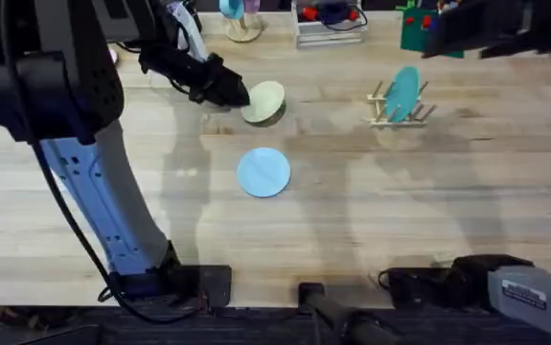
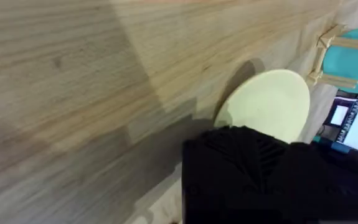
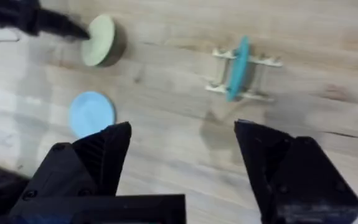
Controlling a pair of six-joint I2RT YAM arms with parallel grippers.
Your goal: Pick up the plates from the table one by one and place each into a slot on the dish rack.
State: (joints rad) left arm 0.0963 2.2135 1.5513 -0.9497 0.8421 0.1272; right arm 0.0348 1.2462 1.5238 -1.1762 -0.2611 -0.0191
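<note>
A pale wooden table [image 1: 400, 240] seen from above, with two robot arms. The left gripper [image 1: 240, 94] reaches across the far middle of the table, its jaws pinching the near rim of the cream-yellow plate [image 1: 264, 101]. The plate is tilted, one edge raised off the wood, its shadow beneath it. The light blue plate [image 1: 264, 172] lies flat near the table's centre, just nearer the robot than the cream one and apart from it. To the right stands the small wooden dish rack [image 1: 382, 115], with a darker teal plate [image 1: 404, 93] upright between its dowels.

The right gripper [image 3: 182, 155] hangs above the table with its jaws spread wide, holding nothing.

Both plates look thin, stiff, light and smooth, probably plastic, so a rim pinch seems the sensible hold; a shallow bite could let the plate slip or swing.

Open table lies between the plates and the rack. The rack is barely wider than a plate and already partly taken, so the free slot leaves little margin. Clutter sits along the far edge.
</note>
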